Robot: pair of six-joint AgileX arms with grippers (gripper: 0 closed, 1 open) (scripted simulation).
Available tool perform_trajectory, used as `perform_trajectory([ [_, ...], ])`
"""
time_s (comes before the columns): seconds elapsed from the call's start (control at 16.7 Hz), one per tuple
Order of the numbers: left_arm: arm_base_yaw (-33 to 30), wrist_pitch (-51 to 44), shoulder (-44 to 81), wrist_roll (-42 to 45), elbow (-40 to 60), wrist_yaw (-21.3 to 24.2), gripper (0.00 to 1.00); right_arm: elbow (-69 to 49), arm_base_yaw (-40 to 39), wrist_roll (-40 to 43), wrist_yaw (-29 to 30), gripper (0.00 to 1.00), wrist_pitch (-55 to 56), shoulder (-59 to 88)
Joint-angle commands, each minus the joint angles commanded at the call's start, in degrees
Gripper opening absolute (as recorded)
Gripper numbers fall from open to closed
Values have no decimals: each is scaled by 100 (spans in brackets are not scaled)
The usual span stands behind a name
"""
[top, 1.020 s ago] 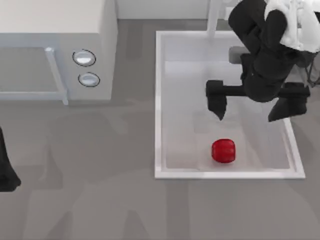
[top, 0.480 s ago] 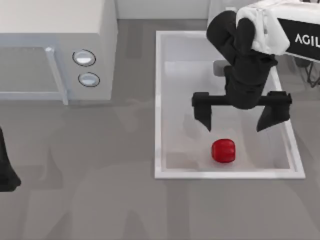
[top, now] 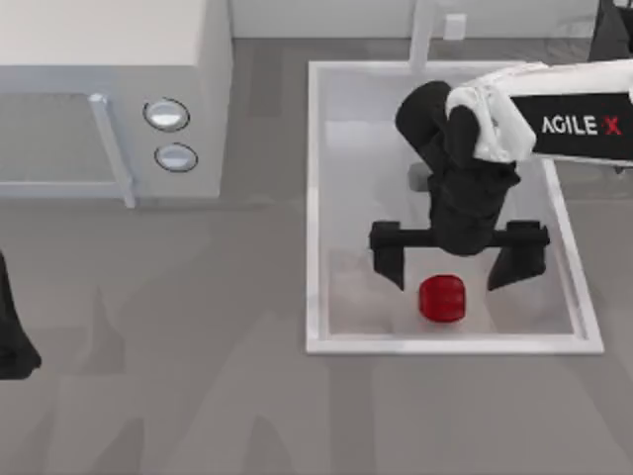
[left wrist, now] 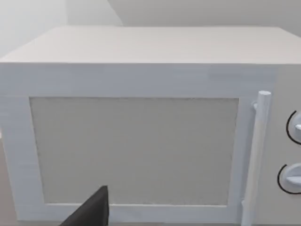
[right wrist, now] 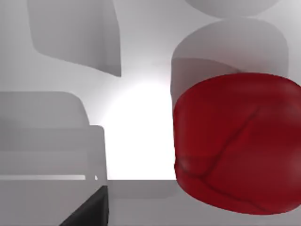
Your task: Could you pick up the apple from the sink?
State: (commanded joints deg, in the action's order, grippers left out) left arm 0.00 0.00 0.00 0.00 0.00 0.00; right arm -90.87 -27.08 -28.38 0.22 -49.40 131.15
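Observation:
A small glossy red apple (top: pixel 441 298) lies on the pale bottom of the white sink (top: pixel 315 198), near its front rim. My right gripper (top: pixel 445 272) hangs open just over it, one black finger on each side and both apart from the fruit. The right wrist view shows the apple (right wrist: pixel 235 141) large and close, with one dark fingertip (right wrist: pixel 89 212) at the picture's edge. My left arm (top: pixel 12 336) stays parked at the table's left edge, and a dark finger (left wrist: pixel 91 212) of it shows in the left wrist view.
A white microwave (top: pixel 109 99) with two round knobs (top: pixel 166 115) and a bar handle stands at the back left. The sink's faucet post (top: pixel 423 30) rises at its back rim. Bare grey tabletop (top: pixel 198 396) lies in front.
My right arm has swung forward and down over the sink, carrying its open gripper from the basin's middle right to a spot straddling the apple. The apple has not moved.

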Motion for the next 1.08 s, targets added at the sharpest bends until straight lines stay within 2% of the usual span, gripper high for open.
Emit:
perform_trajectory([
  [0.3,0,0,0,0,0,0,100,516,-17,-15,9,100,1254,737],
  [0.6,0,0,0,0,0,0,100,572,-19,-16,10,100,1361,820],
  [1.08,0,0,0,0,0,0,100,572,-19,-16,10,40,1361,820],
])
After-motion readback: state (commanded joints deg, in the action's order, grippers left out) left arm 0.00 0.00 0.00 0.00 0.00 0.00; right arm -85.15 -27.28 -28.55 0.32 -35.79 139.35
